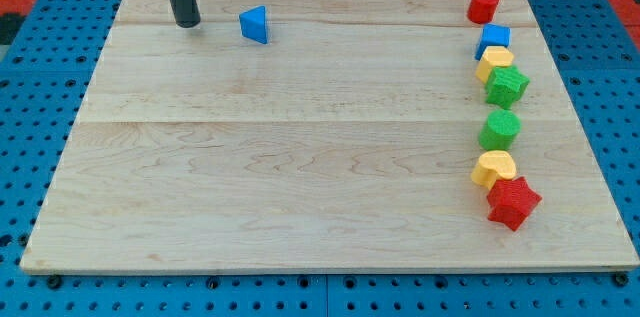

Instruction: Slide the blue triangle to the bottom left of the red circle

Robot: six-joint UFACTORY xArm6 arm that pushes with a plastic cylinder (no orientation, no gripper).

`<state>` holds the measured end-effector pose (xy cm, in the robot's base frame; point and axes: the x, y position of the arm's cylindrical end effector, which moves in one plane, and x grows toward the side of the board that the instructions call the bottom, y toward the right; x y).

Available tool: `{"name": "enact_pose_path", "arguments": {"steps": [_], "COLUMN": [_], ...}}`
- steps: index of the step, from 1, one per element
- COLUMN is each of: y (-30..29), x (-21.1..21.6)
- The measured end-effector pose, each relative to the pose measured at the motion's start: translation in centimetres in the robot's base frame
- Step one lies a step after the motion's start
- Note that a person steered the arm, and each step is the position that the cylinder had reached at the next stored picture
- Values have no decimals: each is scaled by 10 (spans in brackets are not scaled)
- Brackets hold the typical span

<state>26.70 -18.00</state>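
The blue triangle (255, 25) lies near the view's top left on the wooden board (300, 147). The red circle (484, 4) stands at the view's top right, far to the right of the triangle. My tip (187, 23) rests on the board to the left of the blue triangle, with a small gap between them, not touching it.
A column of blocks runs down the view's right side below the red circle: a blue cube (493, 39), a yellow block (494, 61), a green star (508, 85), a green circle (499, 129), a yellow heart (493, 168) and a red star (513, 201).
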Motion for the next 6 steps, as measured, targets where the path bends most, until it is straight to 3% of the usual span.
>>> {"name": "enact_pose_path", "arguments": {"steps": [1, 2, 3, 5, 6], "y": [80, 178, 228, 235, 247], "x": [11, 50, 54, 1, 8]}}
